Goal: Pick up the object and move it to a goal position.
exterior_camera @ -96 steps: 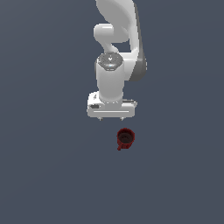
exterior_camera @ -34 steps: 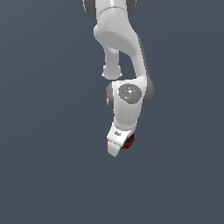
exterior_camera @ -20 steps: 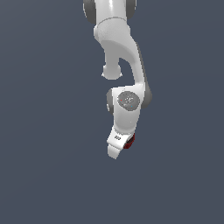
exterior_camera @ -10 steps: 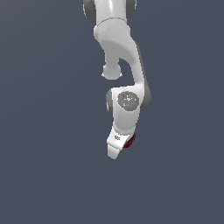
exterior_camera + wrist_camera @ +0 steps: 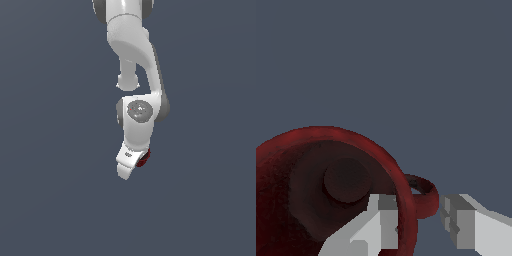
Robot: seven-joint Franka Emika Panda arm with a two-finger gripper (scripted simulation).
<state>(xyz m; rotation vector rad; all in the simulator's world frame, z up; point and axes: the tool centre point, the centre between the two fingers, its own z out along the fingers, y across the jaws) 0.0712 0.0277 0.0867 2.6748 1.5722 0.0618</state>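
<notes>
The small dark red mug [image 5: 331, 170] fills the lower part of the wrist view, its dark inside facing the camera and its little handle [image 5: 425, 194] to one side. My white gripper [image 5: 418, 220] straddles the mug's wall beside the handle. One finger [image 5: 381, 220] is inside the mug and the other finger [image 5: 458, 222] is outside, against the handle. In the exterior view the gripper [image 5: 129, 166] points down and tilts, and only a sliver of the mug [image 5: 144, 159] shows behind it.
A plain dark grey floor [image 5: 50, 200] surrounds the arm in both views. No other object shows.
The gripper and the mug have shifted slightly up and towards the exterior view's left together. Long before, the mug stood alone below the open gripper.
</notes>
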